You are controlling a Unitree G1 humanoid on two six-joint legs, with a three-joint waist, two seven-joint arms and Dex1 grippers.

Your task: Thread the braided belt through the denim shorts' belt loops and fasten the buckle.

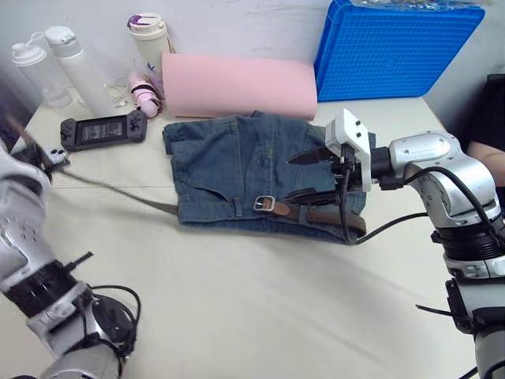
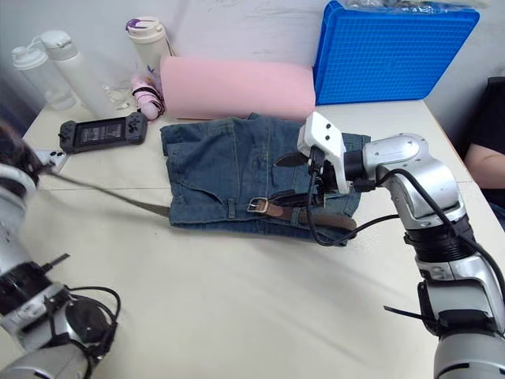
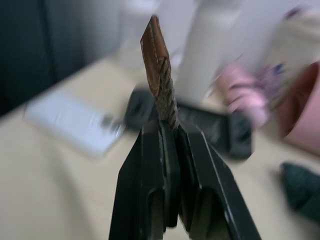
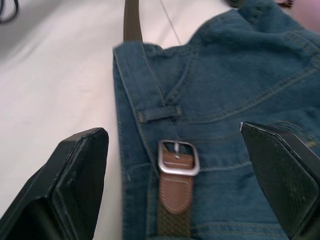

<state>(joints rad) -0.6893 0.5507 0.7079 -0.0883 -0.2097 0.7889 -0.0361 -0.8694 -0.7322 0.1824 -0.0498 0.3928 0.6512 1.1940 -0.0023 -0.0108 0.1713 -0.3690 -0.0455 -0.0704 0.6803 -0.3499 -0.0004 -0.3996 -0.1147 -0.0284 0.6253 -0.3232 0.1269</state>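
Note:
The denim shorts (image 1: pixel 237 158) lie flat mid-table, waistband toward me. Along that waistband runs the braided belt (image 1: pixel 323 215), its silver buckle (image 1: pixel 264 204) resting on the denim. In the right wrist view the buckle (image 4: pixel 178 157) sits just short of a belt loop (image 4: pixel 160 113). The strap (image 1: pixel 118 192) leaves the shorts' left side and stretches taut to my left gripper (image 3: pixel 167 127), which is shut on it just below the brown tip (image 3: pixel 154 55). My right gripper (image 1: pixel 304 175) hovers open over the shorts above the buckle, empty.
A pink roll (image 1: pixel 237 85) and a blue crate (image 1: pixel 394 47) stand behind the shorts. A game console (image 1: pixel 102 129), bottles (image 1: pixel 75 67) and a tumbler (image 1: pixel 150 39) occupy the back left. A person's arm (image 1: pixel 485 158) shows at the right edge.

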